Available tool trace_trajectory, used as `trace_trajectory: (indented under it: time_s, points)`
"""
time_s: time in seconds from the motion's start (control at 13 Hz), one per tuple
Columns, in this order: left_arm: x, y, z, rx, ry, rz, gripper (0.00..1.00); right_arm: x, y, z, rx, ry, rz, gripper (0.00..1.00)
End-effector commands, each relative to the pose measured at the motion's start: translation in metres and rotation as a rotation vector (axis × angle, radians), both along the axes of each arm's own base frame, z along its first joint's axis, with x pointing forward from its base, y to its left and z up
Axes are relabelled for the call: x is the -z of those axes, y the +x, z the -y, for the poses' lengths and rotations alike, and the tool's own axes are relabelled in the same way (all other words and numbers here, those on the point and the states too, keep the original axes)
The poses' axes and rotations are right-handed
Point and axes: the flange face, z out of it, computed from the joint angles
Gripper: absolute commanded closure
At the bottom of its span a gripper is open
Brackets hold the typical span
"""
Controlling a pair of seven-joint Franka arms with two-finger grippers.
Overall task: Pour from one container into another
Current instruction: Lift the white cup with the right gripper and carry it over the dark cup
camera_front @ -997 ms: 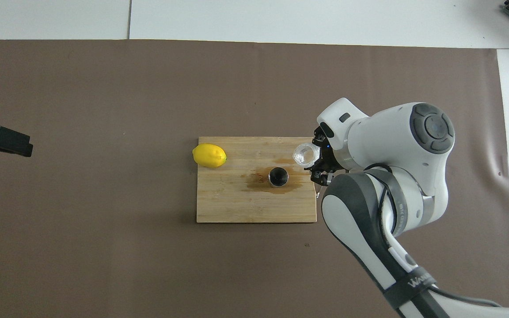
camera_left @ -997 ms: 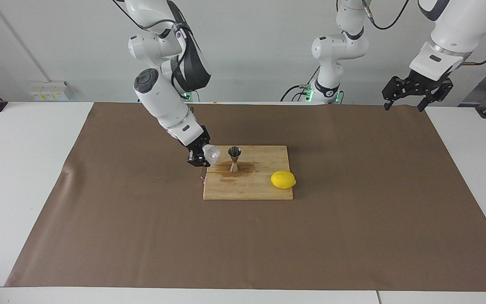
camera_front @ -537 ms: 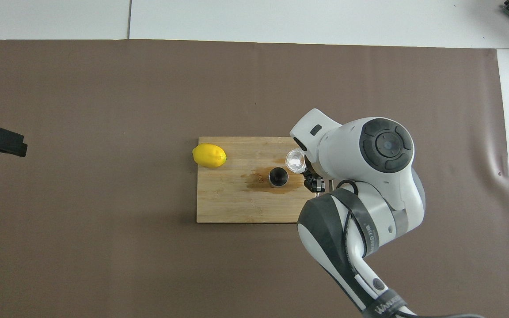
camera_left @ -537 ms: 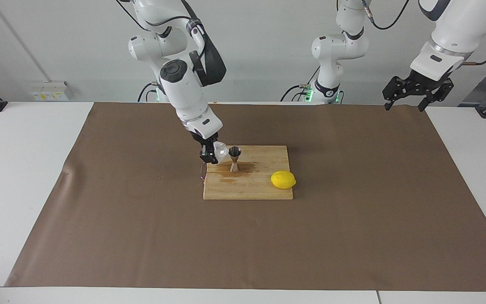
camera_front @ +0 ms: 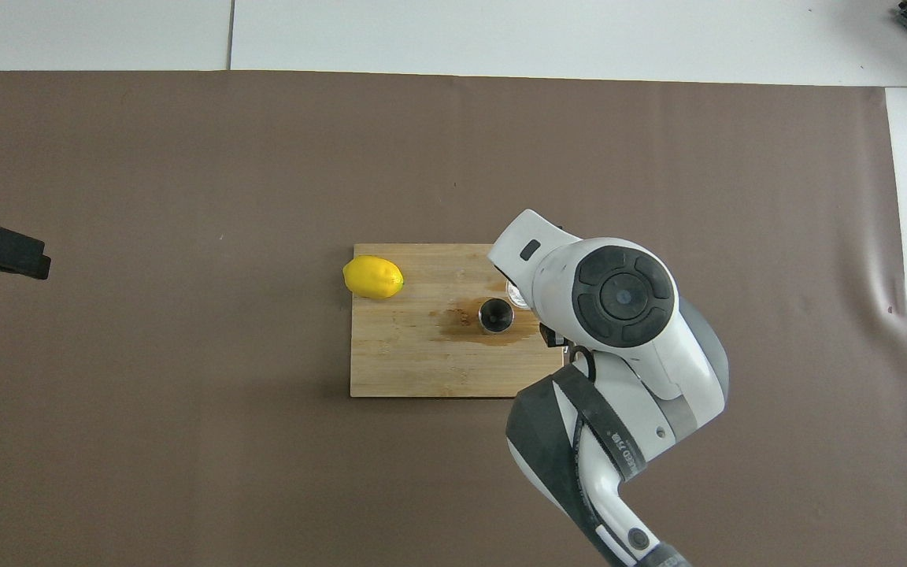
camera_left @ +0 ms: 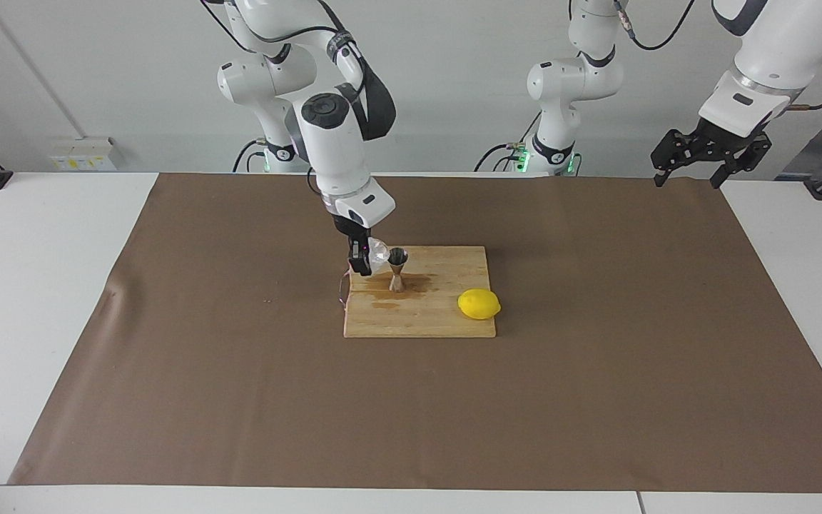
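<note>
The right gripper (camera_left: 362, 258) hangs over the wooden board's (camera_left: 447, 321) edge toward the right arm's end, its fingers clamped on the small ribbed glass cup (camera_left: 378, 252), which is tilted beside the rim of the steel jigger (camera_left: 397, 268); whether the two touch is hard to say. The jigger stands upright in a brown wet patch (camera_left: 418, 284) on the board. From overhead the right arm's wrist hides most of the cup. A lemon (camera_left: 479, 304) lies at the board's corner toward the left arm's end. The left gripper (camera_left: 711, 153) waits high over the brown mat's (camera_left: 240, 400) side edge, jaws wide, holding nothing.

Right arm (camera_left: 332, 143) bends steeply down, its fingers (camera_left: 362, 265) clamped tight; left arm (camera_left: 753, 86) waits raised, fingers (camera_left: 661, 175) spread.
</note>
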Motion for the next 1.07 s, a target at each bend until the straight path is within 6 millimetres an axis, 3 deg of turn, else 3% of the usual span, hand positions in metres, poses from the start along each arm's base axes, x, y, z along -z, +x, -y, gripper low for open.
trace_trajectory:
  time_s: [0.0,0.46,1.0]
  points:
    - [-0.002,-0.005,-0.003,0.009,0.005,0.002,0.00,-0.004,-0.006,0.001,0.014,-0.036,0.060,0.98]
    - [-0.007,-0.007,-0.004,0.006,0.005,0.005,0.00,0.001,-0.025,-0.021,0.000,-0.108,0.113,0.98]
    - [-0.009,-0.008,-0.001,0.003,0.004,0.009,0.00,0.011,-0.054,-0.030,-0.031,-0.205,0.192,0.97]
